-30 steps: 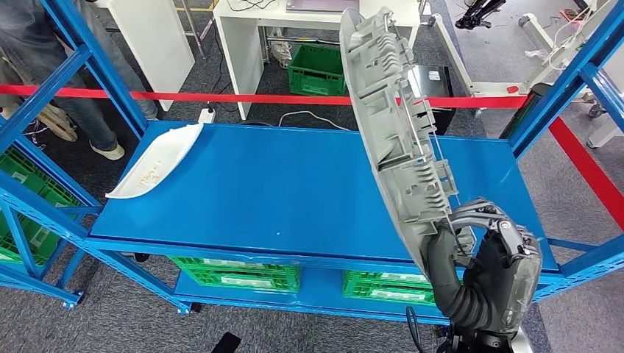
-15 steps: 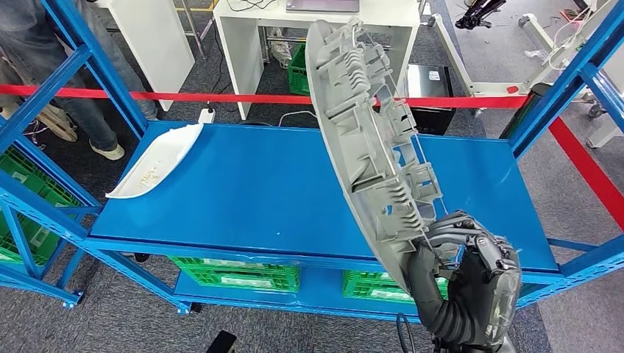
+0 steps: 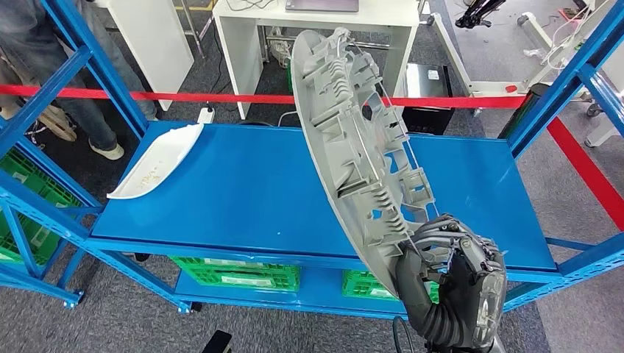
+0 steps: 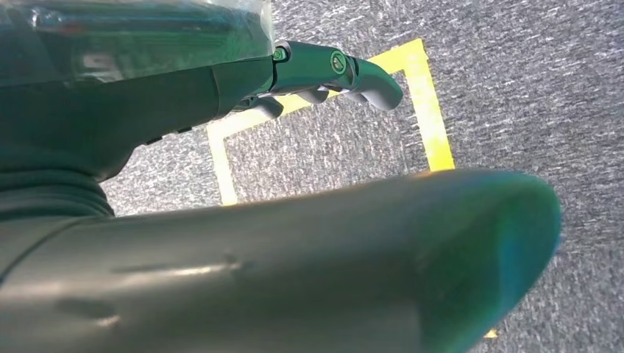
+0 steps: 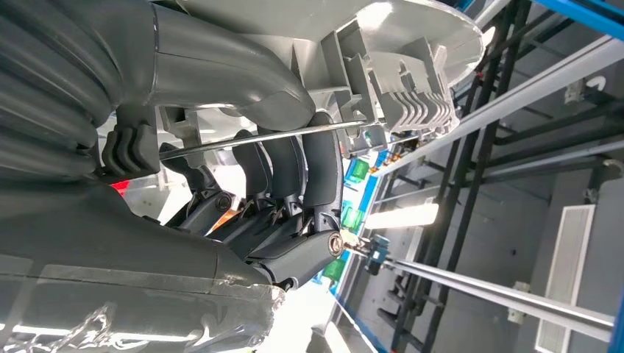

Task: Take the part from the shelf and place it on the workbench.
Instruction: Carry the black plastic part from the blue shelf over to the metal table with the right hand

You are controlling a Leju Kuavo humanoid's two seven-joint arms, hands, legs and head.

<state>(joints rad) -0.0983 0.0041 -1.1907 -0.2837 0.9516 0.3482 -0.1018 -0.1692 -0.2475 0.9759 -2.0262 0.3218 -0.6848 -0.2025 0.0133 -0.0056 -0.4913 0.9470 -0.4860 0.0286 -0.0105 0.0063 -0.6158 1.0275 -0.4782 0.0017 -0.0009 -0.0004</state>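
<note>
A white tray (image 3: pixel 156 160) is lying at the left edge of the blue workbench (image 3: pixel 243 191). The robot's left hand (image 4: pixel 324 70) is hanging with nothing in it, fingers apart. The right hand (image 3: pixel 449 283) is gripping the bottom end of the big grey part (image 3: pixel 353 140), holding it tall above the front right corner. It could tip and fall, being top-heavy.

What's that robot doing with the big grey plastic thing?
The robot's right hand grips the lower end of a long grey ribbed part, held tilted in the air above a blue workbench. It has not been set down yet. A white curved part lies at the bench's far left corner.
</note>
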